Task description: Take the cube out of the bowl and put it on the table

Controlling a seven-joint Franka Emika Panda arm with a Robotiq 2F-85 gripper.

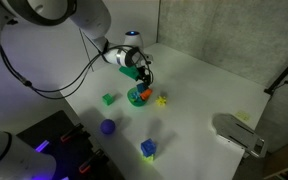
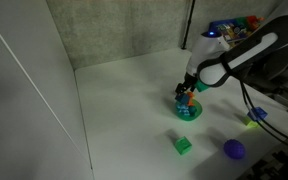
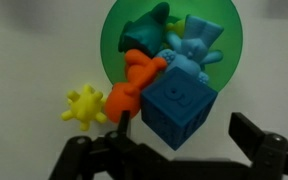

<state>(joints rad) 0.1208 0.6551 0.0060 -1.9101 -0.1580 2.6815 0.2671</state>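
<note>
Claw [image 3: 174, 160] spread wide, cube [image 3: 180, 110] tilted over bowl [image 3: 110, 48] rim, table [image 3: 24, 40] below

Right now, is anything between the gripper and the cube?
Nothing visible. The cube sits directly before the open gripper. An orange toy leans against its side at the bowl rim and might drag along.
</note>
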